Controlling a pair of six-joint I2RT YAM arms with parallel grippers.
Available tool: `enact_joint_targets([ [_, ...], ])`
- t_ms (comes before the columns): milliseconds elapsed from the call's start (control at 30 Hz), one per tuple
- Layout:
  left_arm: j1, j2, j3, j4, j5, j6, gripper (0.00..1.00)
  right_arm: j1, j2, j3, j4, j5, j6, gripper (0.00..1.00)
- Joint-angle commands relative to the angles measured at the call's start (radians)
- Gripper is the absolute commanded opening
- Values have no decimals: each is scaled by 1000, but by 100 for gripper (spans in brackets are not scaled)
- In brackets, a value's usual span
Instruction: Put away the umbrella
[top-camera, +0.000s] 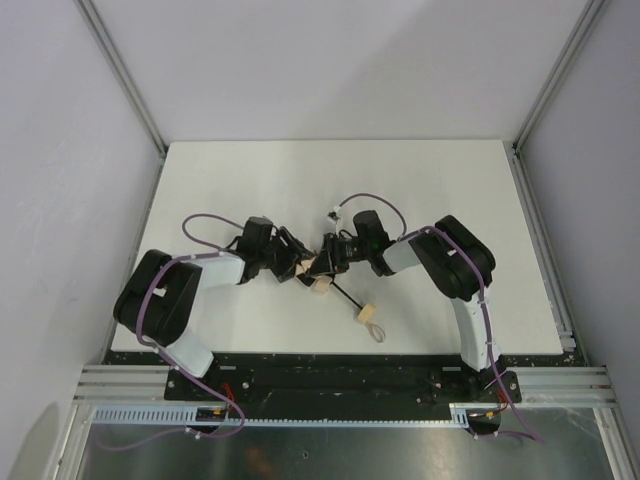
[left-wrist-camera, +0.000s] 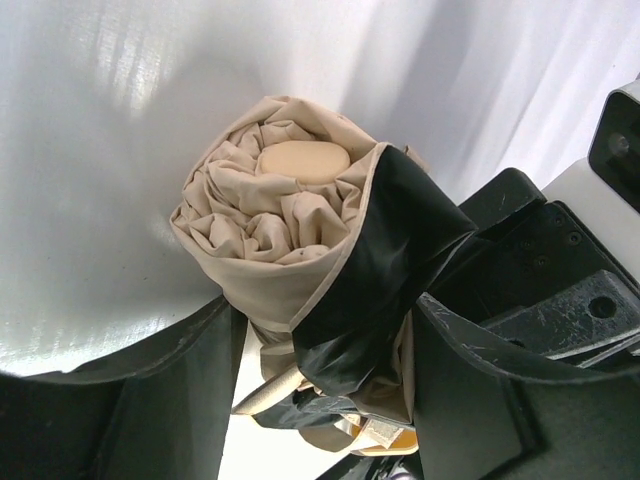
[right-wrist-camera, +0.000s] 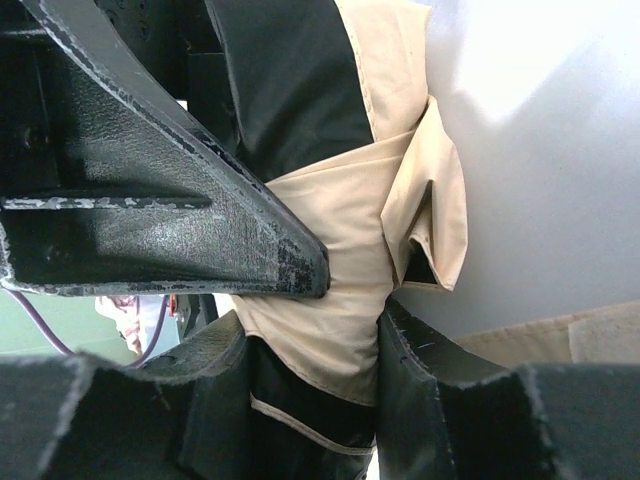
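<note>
The umbrella (top-camera: 318, 268) lies at the middle of the white table, folded into a tan and black bundle. Its thin black shaft runs toward the near edge and ends in the light wooden handle (top-camera: 366, 314) with a wrist loop (top-camera: 376, 331). My left gripper (top-camera: 292, 262) is part open around the bundle from the left; the left wrist view shows the rolled tan canopy (left-wrist-camera: 290, 215) with its round cap between the fingers (left-wrist-camera: 160, 400). My right gripper (top-camera: 335, 256) is shut on the same fabric (right-wrist-camera: 340, 290) from the right. The two grippers almost touch.
The white table (top-camera: 250, 180) is walled by grey panels left, right and behind. Metal rails (top-camera: 540, 250) run along its side edges. Purple cables (top-camera: 205, 222) loop over both arms. The black base plate (top-camera: 330, 375) lies at the near edge.
</note>
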Motion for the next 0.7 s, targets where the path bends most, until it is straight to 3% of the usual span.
enact_joint_targets([
  [0, -13, 93, -43, -166, -3, 62, 68, 12, -25, -11, 173, -122, 70, 0],
  [167, -13, 83, -69, -100, 50, 24, 74, 12, -58, -67, 314, -53, 121, 0],
  [467, 1, 67, -125, 56, 130, -60, 74, 41, -118, -132, 428, 5, 111, 0],
  [667, 11, 23, -123, 121, 157, -73, 61, 48, -148, -157, 463, -24, 126, 0],
])
